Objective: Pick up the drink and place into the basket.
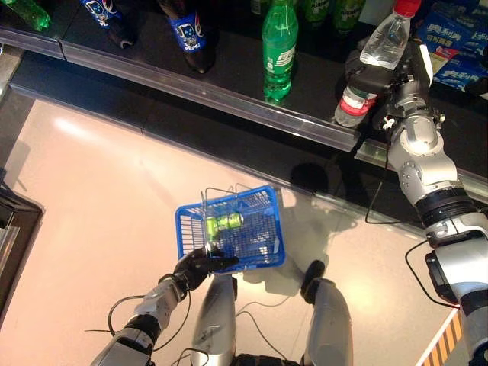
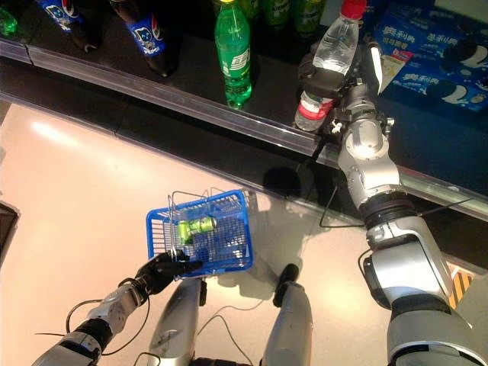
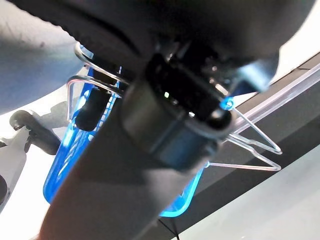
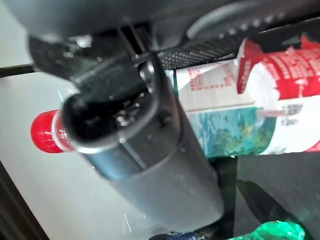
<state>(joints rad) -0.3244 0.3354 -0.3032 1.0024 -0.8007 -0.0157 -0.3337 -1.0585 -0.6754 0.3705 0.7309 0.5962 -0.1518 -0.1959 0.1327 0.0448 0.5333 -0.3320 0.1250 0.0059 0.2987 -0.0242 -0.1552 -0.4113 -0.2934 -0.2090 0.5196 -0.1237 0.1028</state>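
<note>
Right hand (image 1: 381, 80): we grip the clear plastic water bottle with red cap and label (image 1: 379, 52) at the black shelf (image 1: 229, 76).
Left hand (image 1: 200, 267): we clasp the blue plastic basket (image 1: 263, 229) by its wire handle.
Next, in our judgement: we lift the bottle straight clear of the shelf edge, then lower it into the basket.

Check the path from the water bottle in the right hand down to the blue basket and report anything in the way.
Nothing visible blocks it. The right hand grips the water bottle at the shelf edge. The blue basket, hanging from the left hand, sits lower over bare floor. It already holds a green can, with room beside it.
</note>
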